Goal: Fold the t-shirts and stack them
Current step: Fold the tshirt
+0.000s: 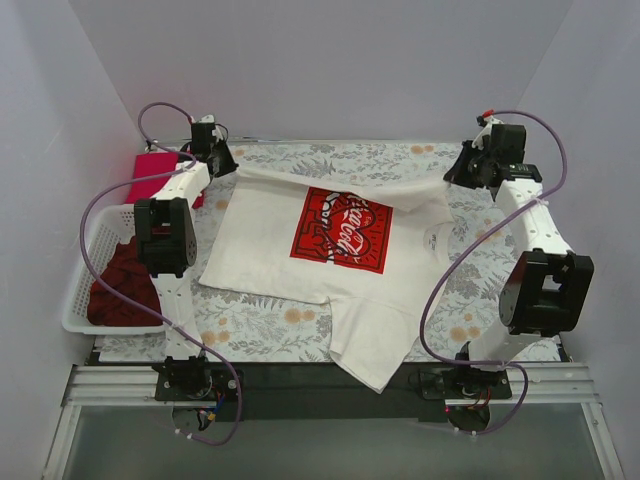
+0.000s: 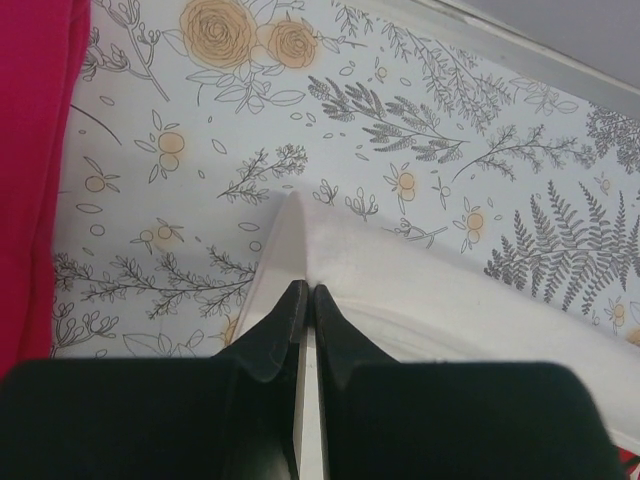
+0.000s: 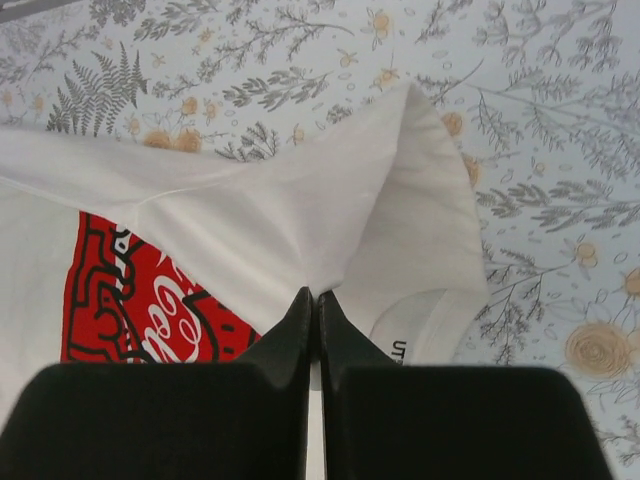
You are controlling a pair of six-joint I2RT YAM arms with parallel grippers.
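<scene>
Top external | left gripper [image 2: 307,292], right gripper [image 3: 316,296] each pinched shut on cream t-shirt [image 1: 260,250] edge, cloth spanning between them | risk: uneven pull slips the thin pinch, skewing the fold.

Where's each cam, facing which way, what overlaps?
Top external: high behind the robot, looking down on the floral-patterned table cloth; left arm and right arm show.
Left wrist: on left arm, down past left pincer, shut on the cream-white red-print t-shirt.
Right wrist: on right arm, down past right pincer, shut on it too.
Shared: that shirt.
</scene>
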